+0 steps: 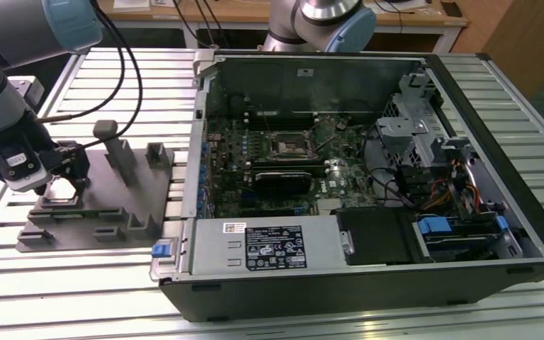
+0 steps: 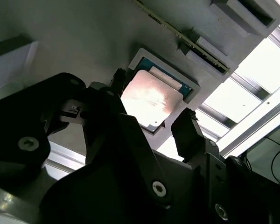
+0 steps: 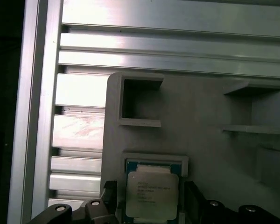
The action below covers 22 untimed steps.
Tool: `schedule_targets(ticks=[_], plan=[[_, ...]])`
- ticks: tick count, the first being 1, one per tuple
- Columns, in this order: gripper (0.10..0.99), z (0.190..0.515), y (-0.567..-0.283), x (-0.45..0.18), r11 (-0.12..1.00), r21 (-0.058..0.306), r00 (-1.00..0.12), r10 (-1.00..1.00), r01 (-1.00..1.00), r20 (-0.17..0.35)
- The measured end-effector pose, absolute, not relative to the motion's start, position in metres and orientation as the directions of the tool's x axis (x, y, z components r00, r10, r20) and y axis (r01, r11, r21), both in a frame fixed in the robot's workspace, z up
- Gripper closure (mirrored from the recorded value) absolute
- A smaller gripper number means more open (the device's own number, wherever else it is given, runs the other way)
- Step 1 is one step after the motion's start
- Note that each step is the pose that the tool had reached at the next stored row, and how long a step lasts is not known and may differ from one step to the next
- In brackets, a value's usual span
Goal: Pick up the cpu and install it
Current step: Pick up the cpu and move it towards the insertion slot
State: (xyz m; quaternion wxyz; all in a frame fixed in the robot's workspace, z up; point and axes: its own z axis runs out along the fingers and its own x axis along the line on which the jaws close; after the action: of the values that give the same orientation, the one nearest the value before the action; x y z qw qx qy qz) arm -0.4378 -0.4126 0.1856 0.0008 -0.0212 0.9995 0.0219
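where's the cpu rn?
In both wrist views the cpu lies in a pocket of the grey tray, straddled by the open gripper. The tray sits to the exterior view's left of the computer case.

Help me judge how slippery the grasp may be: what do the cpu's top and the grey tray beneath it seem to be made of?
The top of the cpu looks like bare metal with a satin silver finish: it glares brightly under the light in the second wrist view. The tray looks like matte grey plastic: even, dull, no glare. It may be printed, but that is uncertain.
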Motion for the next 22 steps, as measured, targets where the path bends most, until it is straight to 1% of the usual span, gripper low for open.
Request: schedule_targets(ticks=[7, 9, 10, 22], plan=[[0.404, 0.1848, -0.4126, -0.4371, 0.998, 0.044, -0.999, -0.042, -0.042, -0.003], [0.420, 0.1846, -0.4126, -0.4369, 0.998, 0.044, -0.999, -0.042, -0.042, -0.003], [0.486, 0.1845, -0.4126, -0.4367, 0.998, 0.044, -0.999, -0.042, -0.042, -0.003], [0.486, 0.1866, -0.4126, -0.4360, 0.998, 0.044, -0.999, -0.042, -0.042, -0.003]])
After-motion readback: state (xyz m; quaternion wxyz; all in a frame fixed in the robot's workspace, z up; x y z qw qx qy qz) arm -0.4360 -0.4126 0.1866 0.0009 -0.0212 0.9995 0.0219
